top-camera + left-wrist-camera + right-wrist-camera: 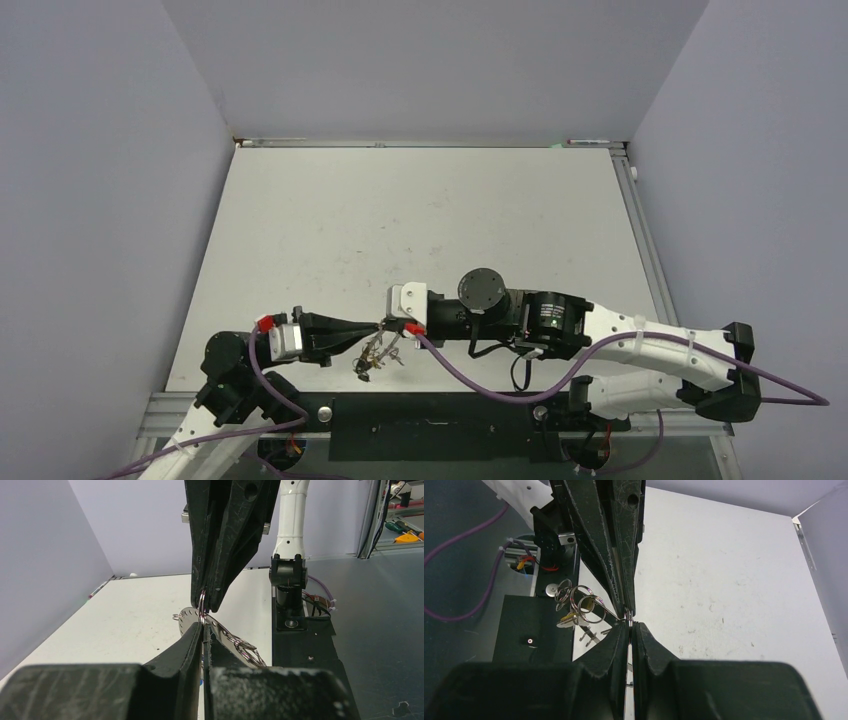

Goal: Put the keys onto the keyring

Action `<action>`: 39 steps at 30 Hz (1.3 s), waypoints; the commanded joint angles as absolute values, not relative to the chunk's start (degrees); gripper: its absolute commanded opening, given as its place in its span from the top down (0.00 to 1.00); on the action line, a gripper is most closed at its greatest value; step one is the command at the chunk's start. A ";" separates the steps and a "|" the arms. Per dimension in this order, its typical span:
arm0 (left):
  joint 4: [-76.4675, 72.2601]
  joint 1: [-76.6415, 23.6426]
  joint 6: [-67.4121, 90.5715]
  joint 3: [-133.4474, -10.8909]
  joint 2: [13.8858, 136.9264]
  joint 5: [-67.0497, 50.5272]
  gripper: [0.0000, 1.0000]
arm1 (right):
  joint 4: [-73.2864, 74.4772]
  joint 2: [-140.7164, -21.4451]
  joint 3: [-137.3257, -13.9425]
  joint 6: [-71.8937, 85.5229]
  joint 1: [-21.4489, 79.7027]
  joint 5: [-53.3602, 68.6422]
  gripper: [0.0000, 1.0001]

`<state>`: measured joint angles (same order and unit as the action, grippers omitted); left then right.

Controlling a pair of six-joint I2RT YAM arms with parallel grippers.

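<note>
At the near edge, the two arm bases stand on a black mounting plate (430,412), and a purple cable (480,385) loops across it from the right arm.

Just beyond the plate, above the near margin of the table (420,220), the two tools meet tip to tip. The left gripper (202,630) reaches in from the left with its jaws fully closed. The rim of the keyring (189,617) is pinched between its fingertips. The right gripper (204,599) reaches in from the right, also fully closed. In the left wrist view, its tips clamp a small wire loop (201,604) that stands at the keyring's rim. The two sets of fingertips are almost touching, with only the metal between them.

The keyring is a flat, silvery, perforated ring, held off the table between the tools. From it hangs a cluster of smaller rings and the keys (368,362), on the side nearer the arm bases. One key has a yellow head (568,618). The cluster does not touch the surface.

Beyond the grippers, the white table extends to the far wall. Its surface shows faint scuff marks.
</note>
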<state>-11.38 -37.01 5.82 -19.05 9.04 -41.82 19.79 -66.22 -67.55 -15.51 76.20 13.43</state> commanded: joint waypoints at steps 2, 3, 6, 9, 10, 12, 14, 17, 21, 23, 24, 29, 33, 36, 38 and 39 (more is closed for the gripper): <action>-13.96 -36.83 6.50 -20.21 8.96 -42.28 1.00 | 5.08 -62.35 -65.03 -12.47 75.86 12.05 0.95; -13.97 -36.83 6.50 -20.21 8.90 -42.31 1.00 | 4.07 -62.06 -64.43 -12.06 75.76 12.04 0.95; -13.97 -36.83 6.44 -20.21 8.88 -42.28 1.00 | 1.01 -61.62 -62.74 -10.77 75.57 11.93 0.95; -13.94 -36.83 6.42 -20.21 8.74 -42.20 1.00 | -2.51 -61.20 -60.75 -9.53 75.34 11.49 0.95; -13.90 -36.83 6.42 -20.21 8.64 -42.12 1.00 | -2.95 -61.24 -60.30 -9.31 75.25 11.47 0.95; -13.87 -36.83 6.42 -20.21 8.62 -42.14 1.00 | -3.79 -61.39 -59.93 -8.75 75.08 10.92 0.95; -13.88 -36.82 6.34 -20.21 8.61 -42.04 1.00 | -4.69 -61.84 -59.68 -7.88 75.05 10.22 0.95; -13.71 -36.83 6.25 -20.21 8.76 -41.68 1.00 | -6.69 -61.99 -59.08 -6.67 75.13 9.60 0.95; -13.05 -36.83 5.77 -20.38 8.46 -40.89 1.00 | -7.25 -62.37 -58.94 -5.53 75.14 8.42 0.95; -12.73 -36.82 5.51 -20.39 8.27 -40.41 1.00 | -6.16 -62.79 -59.23 -5.28 75.10 6.18 0.95; -12.49 -36.82 5.34 -20.47 8.12 -40.16 1.00 | -5.34 -62.90 -59.42 -5.23 75.07 5.27 0.95; -11.55 -36.83 4.29 -20.63 7.58 -38.76 1.00 | -0.98 -63.64 -60.51 -4.31 75.14 2.61 0.95; -11.19 -36.83 3.83 -20.65 7.41 -38.24 1.00 | 5.31 -65.80 -63.11 -3.69 75.17 2.10 0.95; -11.16 -36.79 3.69 -20.65 7.36 -38.18 1.00 | 7.67 -66.86 -63.99 -3.49 75.23 2.28 0.95; -11.03 -36.83 3.61 -20.65 7.30 -38.02 1.00 | 8.41 -66.93 -64.20 -3.44 75.23 2.55 0.95; -10.99 -36.83 3.54 -20.65 7.38 -37.90 1.00 | 8.57 -66.89 -64.30 -3.46 75.23 2.77 0.95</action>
<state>-9.26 -36.91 3.97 -19.05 7.88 -37.56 8.16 -66.61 -61.23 -4.12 75.68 3.90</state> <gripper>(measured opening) 0.004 0.065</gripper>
